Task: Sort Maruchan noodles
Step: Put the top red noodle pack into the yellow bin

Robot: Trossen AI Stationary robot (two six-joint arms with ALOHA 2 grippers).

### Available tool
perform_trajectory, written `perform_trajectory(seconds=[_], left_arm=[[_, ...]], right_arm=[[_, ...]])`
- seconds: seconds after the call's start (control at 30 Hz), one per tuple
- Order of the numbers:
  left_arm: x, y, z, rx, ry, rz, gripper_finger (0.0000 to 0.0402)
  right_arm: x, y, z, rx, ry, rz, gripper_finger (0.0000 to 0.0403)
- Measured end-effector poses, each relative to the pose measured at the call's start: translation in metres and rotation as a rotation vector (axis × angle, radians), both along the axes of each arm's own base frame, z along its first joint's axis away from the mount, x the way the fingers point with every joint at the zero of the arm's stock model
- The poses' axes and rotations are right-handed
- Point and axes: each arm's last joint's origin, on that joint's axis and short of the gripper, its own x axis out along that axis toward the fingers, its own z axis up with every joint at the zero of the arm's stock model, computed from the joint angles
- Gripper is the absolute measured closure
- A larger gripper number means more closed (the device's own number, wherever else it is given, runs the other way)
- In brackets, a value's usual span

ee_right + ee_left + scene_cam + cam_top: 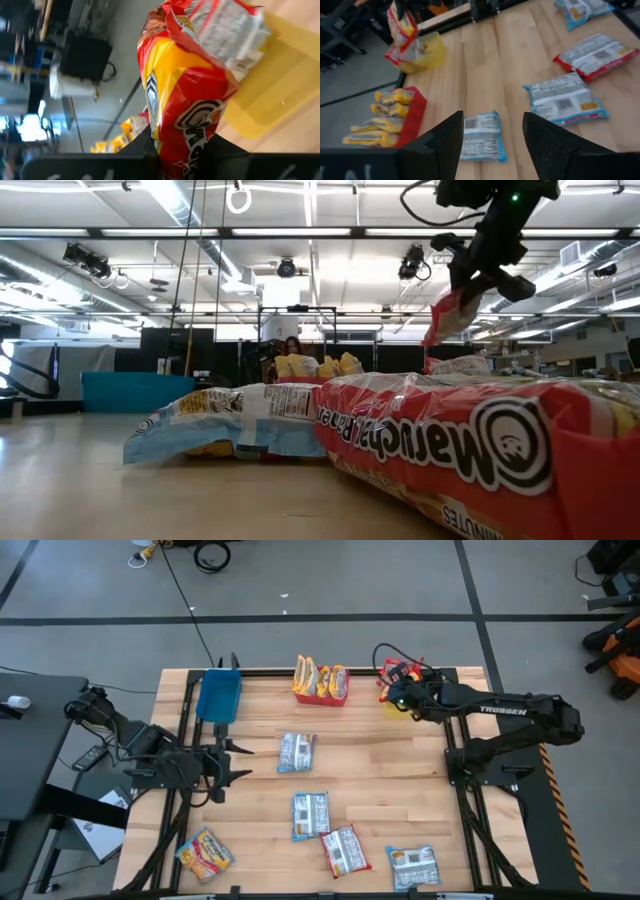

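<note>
Above the yellow bin [400,705], right gripper [400,693] jaws pinching a red packet [187,95].

Bare table [400,770] lies open mid-right, while packets [310,815] clutter the near middle and bins [322,692] line the far edge

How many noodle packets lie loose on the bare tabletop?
5: blue packet mid-table, blue packet below it, red packet, blue packet near front edge, orange packet front left.
</note>
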Motion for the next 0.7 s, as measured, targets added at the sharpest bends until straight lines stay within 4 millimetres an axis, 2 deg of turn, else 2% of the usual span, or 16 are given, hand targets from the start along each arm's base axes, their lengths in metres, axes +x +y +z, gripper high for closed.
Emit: perform_trajectory(seconds=[0.1,0.2,0.47,0.57,0.7], left_arm=[[-0.003,-0.005,-0.001,-0.013,0.009,-0.021,0.0194],[-0.007,-0.01,-0.001,-0.012,0.004,-0.052,0.0194],[-0.012,-0.017,0.0,0.016,-0.02,-0.063,0.0194],[-0.012,-0.016,0.0,0.03,-0.031,-0.041,0.0194],[-0.012,-0.016,0.0,0.035,-0.035,-0.031,0.0194]], right_arm=[[-0.002,0.002,-0.002,0.055,-0.077,-0.071,0.0345],[-0.005,0.007,-0.007,0.099,-0.077,-0.112,0.0345],[-0.031,0.005,-0.018,0.32,0.146,-0.16,0.0345],[-0.029,0.002,-0.02,0.35,0.139,-0.158,0.0344],[-0.017,-0.004,-0.021,0.326,0.056,-0.133,0.0343]])
